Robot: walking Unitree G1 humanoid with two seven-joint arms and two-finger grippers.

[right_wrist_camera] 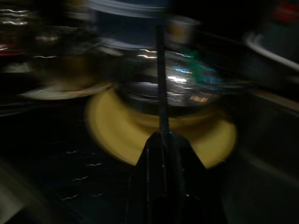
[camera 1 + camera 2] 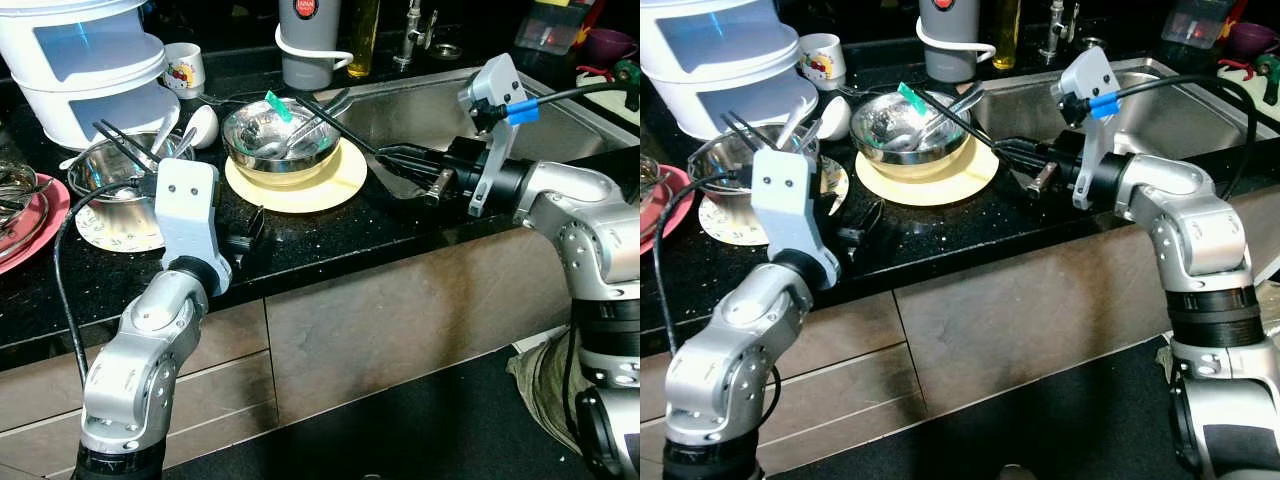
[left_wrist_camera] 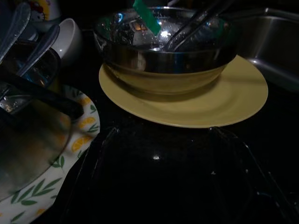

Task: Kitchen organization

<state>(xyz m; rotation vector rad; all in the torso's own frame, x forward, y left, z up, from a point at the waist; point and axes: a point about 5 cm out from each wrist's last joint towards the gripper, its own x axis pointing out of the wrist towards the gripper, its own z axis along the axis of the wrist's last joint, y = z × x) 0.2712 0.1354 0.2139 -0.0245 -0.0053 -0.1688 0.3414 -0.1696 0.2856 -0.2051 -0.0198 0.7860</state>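
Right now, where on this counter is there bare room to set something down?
Free: the black counter strip along the front edge, below the yellow plate, between the left claw and the sink. The sink basin looks bare too. Crowded: the left side, with the leaf-print plate, pink plate and white steamer packed close.

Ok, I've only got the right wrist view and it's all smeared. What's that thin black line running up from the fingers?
Observer: A black chopstick. The right gripper is shut on its near end, at the sink's edge.
Operator: Where does the far end go?
Observer: Across the rim of the steel bowl, which sits on the yellow plate.
Operator: And the left arm?
Observer: The left gripper is open, low over the black counter, just in front of that plate.
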